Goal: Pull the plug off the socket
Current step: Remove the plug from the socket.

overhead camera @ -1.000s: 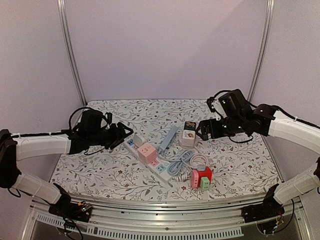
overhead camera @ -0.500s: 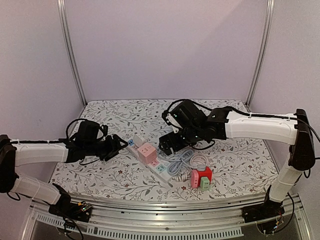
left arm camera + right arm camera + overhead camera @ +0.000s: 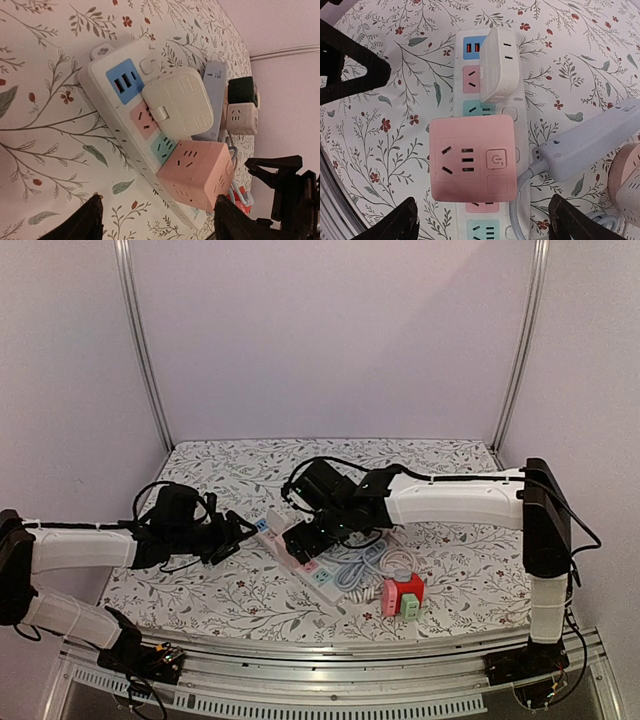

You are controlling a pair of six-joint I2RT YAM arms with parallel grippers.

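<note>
R pincer [image 3: 305, 540] hangs right over the pink cube plug [image 3: 470, 157], jaws spread wide either side of it, not gripping. The plug sits seated in the white power strip [image 3: 471, 80] lying mid-table [image 3: 470, 570], w/ a white adapter [image 3: 500, 62] plugged in just beside it. L pincer [image 3: 243, 530] is released too, empty, near the strip's USB end.

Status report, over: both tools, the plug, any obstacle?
Left tool open near white plastic power strip. Right tool open above pink cube plug, not yet pulled. White flat adapter plugged in close beside it.
</note>
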